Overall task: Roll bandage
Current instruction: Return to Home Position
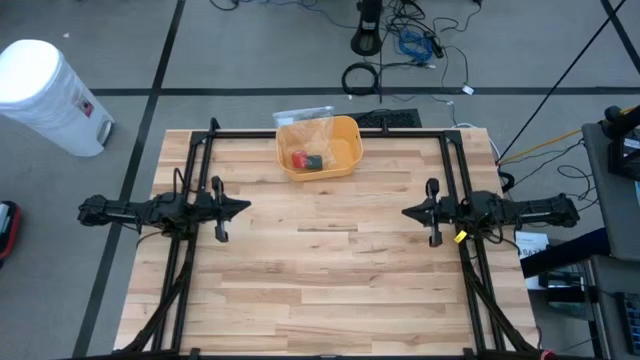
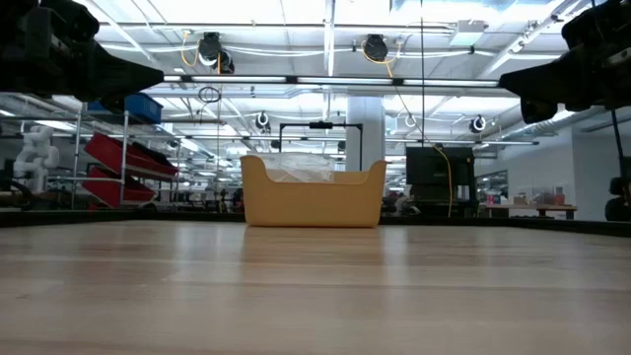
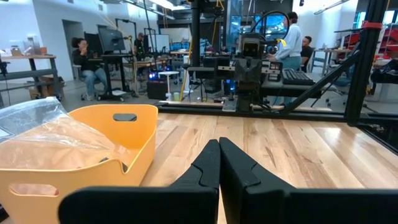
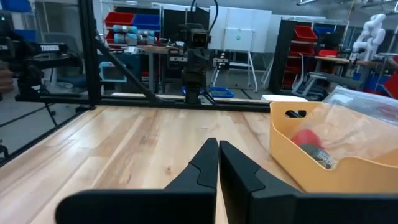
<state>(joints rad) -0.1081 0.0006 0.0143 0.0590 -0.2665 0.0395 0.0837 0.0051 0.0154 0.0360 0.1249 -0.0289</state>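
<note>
My left pincer is pressed fully shut, its two fingers meeting with no gap, and it grips nothing. My right pincer is the same: closed tight and empty. Seen from above, the left pincer hangs over the left side of the tabletop and the right pincer over the right side. They point at each other across the bare middle of the wood, well apart, both arms drawn in and level.

Beyond my fingertips, at the far edge of the tabletop and about midway between its two far corners, stands the yellow bin. Inside it lies the zip bag, clear and crumpled, rising a little above the rim. The red bandage shows through the plastic, with a small dark thing just beside it that I cannot identify. Nothing else lies on the wood.

As I judge it, the job is all but finished: the bandage is bagged and the bag sits in the bin. Whether the seal is fully shut I cannot tell. What remains, if anything, is only settling my arms into their rest pose, and they look to be there or very nearly so.
</note>
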